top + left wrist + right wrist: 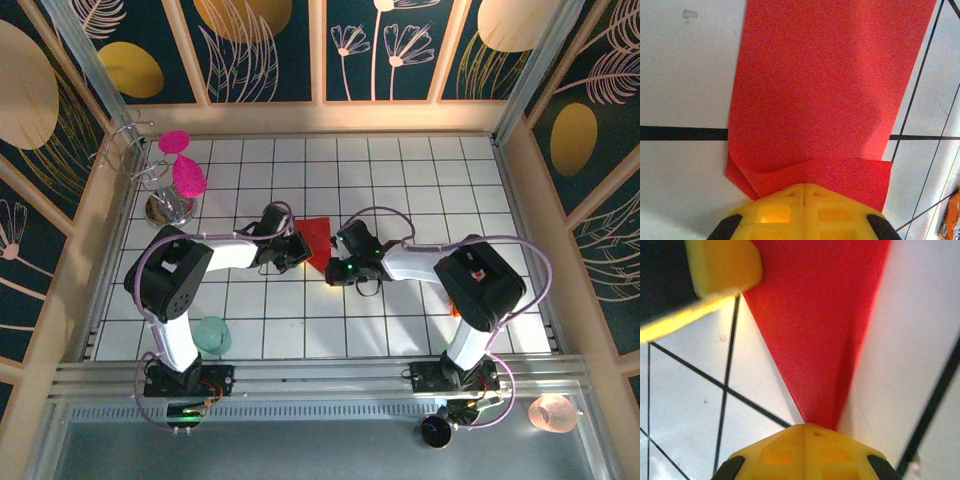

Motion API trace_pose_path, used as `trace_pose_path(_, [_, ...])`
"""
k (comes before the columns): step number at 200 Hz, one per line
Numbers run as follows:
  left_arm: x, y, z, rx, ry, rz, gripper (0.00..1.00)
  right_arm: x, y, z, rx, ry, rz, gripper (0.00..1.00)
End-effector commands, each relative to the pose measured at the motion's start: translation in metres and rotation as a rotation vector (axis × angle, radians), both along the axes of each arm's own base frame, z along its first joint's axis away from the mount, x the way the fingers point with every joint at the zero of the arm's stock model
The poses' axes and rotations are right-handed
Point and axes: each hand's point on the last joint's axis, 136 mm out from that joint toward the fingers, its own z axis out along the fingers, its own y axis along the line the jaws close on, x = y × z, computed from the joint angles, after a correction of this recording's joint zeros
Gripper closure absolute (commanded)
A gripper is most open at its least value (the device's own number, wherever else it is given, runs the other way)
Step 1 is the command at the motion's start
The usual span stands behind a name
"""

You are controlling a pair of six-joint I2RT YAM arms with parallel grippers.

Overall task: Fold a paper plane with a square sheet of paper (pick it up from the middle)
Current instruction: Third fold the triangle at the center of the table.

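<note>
Red paper (316,238), folded to a narrow point, at the table's (400,180) middle

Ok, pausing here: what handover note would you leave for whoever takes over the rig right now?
Left gripper: shut at the layered wide end of the red paper; pinching or pressing, unclear.
Right gripper: shut at the paper's narrow point.
Paper: middle of the table, between both grippers.
Done: folded into a tapering wedge.
Left: likely the remaining folds; no centre ridge visible yet.
</note>
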Motion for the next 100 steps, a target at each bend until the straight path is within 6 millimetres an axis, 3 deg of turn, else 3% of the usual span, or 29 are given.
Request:
trace_pose_path(1, [-0.019, 0.022, -0.033, 0.131, 0.089, 0.004, 0.95, -0.03, -0.03, -0.014, -0.105, 0.087, 0.015, 0.98])
trace_pose_path(12, [-0.018, 0.021, -0.032, 0.129, 0.086, 0.005, 0.95, -0.027, -0.03, -0.005, -0.094, 0.059, 0.015, 0.98])
trace_pose_path(39, [-0.016, 0.02, -0.029, 0.121, 0.08, 0.003, 0.95, -0.009, -0.013, 0.042, 0.039, -0.082, 0.021, 0.97])
trace_pose_path(50, [-0.016, 0.018, -0.029, 0.116, 0.08, 0.0, 0.95, -0.003, -0.006, 0.053, 0.07, -0.108, 0.024, 0.97])
trace_pose_path(68, [-0.015, 0.018, -0.028, 0.112, 0.076, 0.0, 0.95, 0.009, 0.002, 0.053, 0.077, -0.116, 0.011, 0.98])
trace_pose_path(100, [-0.016, 0.016, -0.025, 0.104, 0.072, -0.003, 0.95, 0.029, 0.008, 0.034, 0.051, -0.089, -0.038, 1.0])
